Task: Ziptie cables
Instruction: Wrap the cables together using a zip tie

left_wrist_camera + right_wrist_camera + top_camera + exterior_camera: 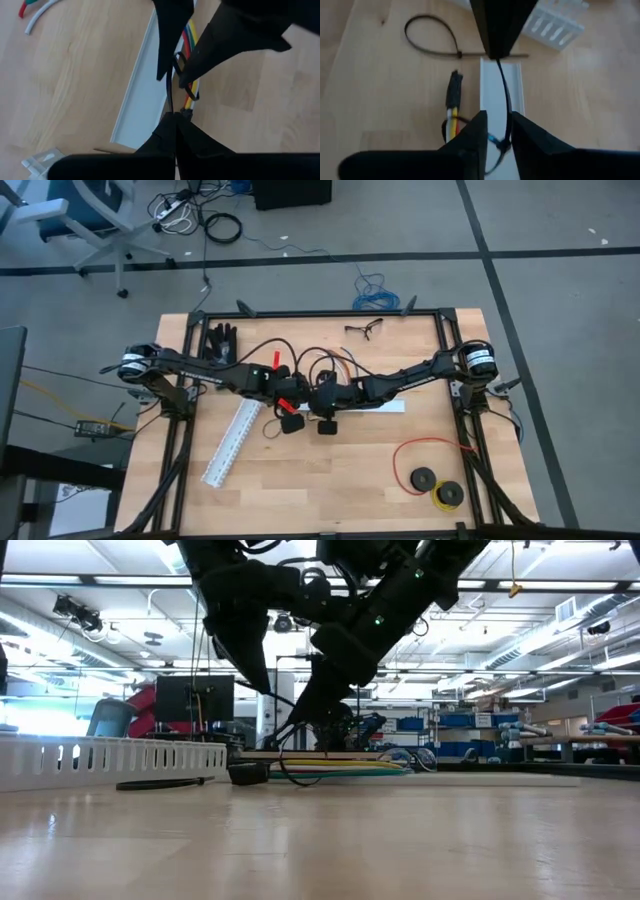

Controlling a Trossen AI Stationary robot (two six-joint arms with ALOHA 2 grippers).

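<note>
Slotted channel [232, 445] lying left on the surface [330, 490]. Left hand [174, 116] pinching a black ziptie [170, 90] tail. Cables [340, 768] lying mid-surface, ziptie looping them. Right hand [498, 131] hovering over them, fingers slightly parted.

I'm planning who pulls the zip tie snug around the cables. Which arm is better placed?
Probably the left. The left gripper is shut on the zip tie strap looped around the cables. The right gripper sits open at the loop.

No text, label or number seems legible on anything in these views.
</note>
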